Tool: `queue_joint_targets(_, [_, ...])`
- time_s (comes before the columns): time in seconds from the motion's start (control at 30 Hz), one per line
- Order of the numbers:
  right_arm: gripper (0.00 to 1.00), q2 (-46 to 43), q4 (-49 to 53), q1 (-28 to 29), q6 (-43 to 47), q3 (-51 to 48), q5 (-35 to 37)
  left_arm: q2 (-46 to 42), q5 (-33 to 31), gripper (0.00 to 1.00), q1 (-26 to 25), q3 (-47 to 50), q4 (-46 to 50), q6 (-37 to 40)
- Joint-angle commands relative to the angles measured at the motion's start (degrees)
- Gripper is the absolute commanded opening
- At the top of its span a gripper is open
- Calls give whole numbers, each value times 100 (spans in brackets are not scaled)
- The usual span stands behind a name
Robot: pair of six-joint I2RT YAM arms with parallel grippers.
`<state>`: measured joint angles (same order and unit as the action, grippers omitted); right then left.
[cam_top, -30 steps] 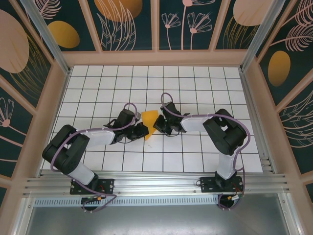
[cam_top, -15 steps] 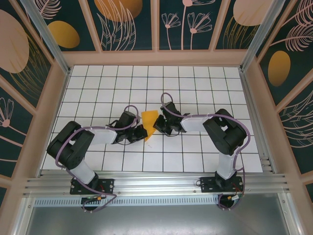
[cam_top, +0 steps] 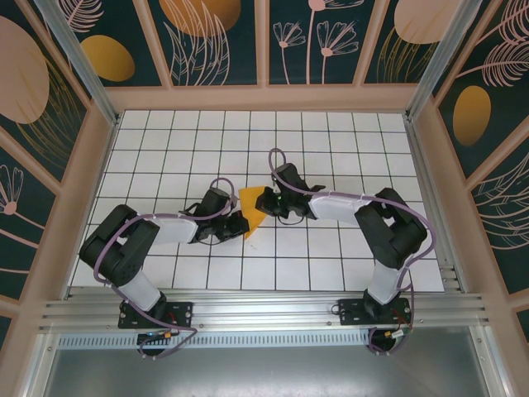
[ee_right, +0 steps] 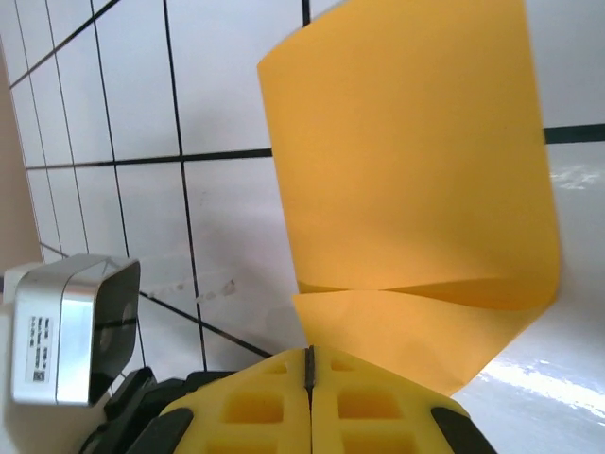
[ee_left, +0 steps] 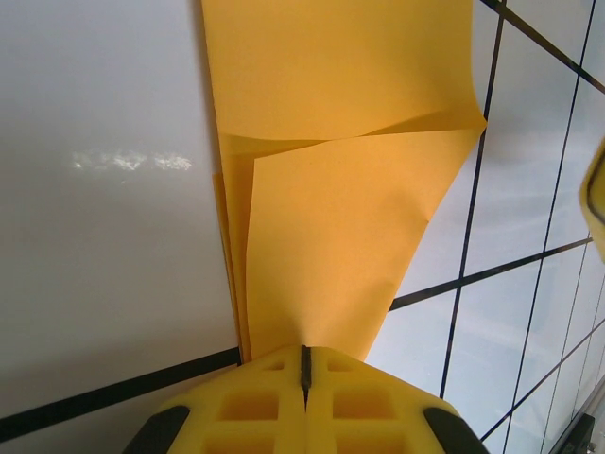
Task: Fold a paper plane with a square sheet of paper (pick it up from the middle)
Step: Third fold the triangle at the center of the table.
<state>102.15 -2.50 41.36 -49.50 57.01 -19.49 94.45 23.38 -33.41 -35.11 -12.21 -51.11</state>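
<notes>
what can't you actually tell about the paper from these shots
- Top view: the folded sheet of paper is partly covered by the left gripper and right gripper, so its full outline is hidden.
- Left wrist view: its far end is cut off by the top edge; the tip sits behind the yellow pads.
- Right wrist view: the top edge crops it; the right pads hide its lower edge.

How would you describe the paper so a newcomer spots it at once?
Find the white gridded table, at its middle where both arms meet. Lying between the left gripper and right gripper is the folded paper, a creased wedge. Its orange-yellow colour sets it apart from the black arms and white tiles.
</notes>
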Motion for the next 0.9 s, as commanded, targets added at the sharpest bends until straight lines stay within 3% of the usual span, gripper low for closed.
queue_joint_targets(0.0, [6, 61, 200, 54, 261, 32, -273, -38, -81, 7, -25, 128, 232, 87])
queue_joint_targets(0.87, [5, 720, 9, 100, 28, -145, -396, -596, 304, 14, -191, 315, -94, -229])
